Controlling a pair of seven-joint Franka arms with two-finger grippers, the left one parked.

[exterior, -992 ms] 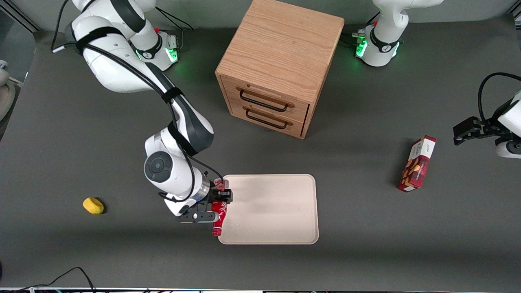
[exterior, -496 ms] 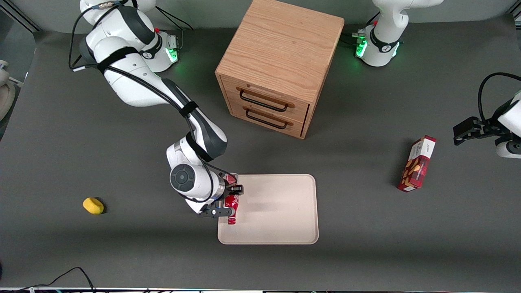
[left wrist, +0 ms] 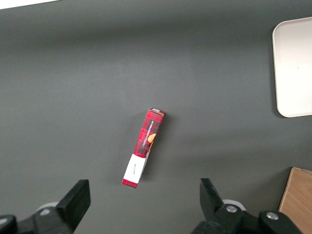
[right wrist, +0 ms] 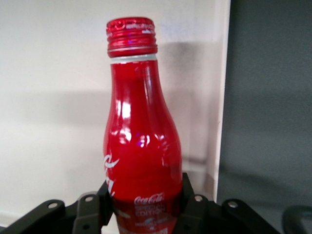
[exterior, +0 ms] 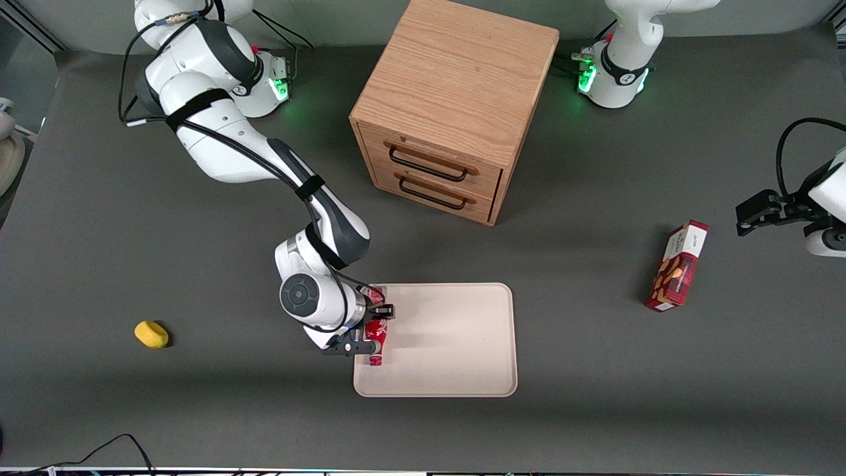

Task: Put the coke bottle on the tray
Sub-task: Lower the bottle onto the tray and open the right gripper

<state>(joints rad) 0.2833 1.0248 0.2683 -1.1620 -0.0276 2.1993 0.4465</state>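
The coke bottle [exterior: 376,337] is a slim red bottle with a red cap and white script; in the right wrist view the coke bottle [right wrist: 140,146] fills the middle. My right gripper [exterior: 371,328] is shut on its lower body, and the black fingers [right wrist: 187,197] press both its sides. The bottle lies tilted, cap toward the front camera, over the cream-beige tray [exterior: 456,344] at the tray's edge toward the working arm's end. The tray [right wrist: 53,97] shows pale under the bottle. Whether the bottle touches the tray I cannot tell.
A wooden two-drawer cabinet [exterior: 456,106] stands farther from the front camera than the tray. A red snack box [exterior: 677,266] lies toward the parked arm's end, the same box [left wrist: 144,147] showing in the left wrist view. A yellow lump [exterior: 151,334] sits toward the working arm's end.
My right gripper lowered the bottle at the tray's edge, then hardly moved in the last half second. The grip stayed shut.
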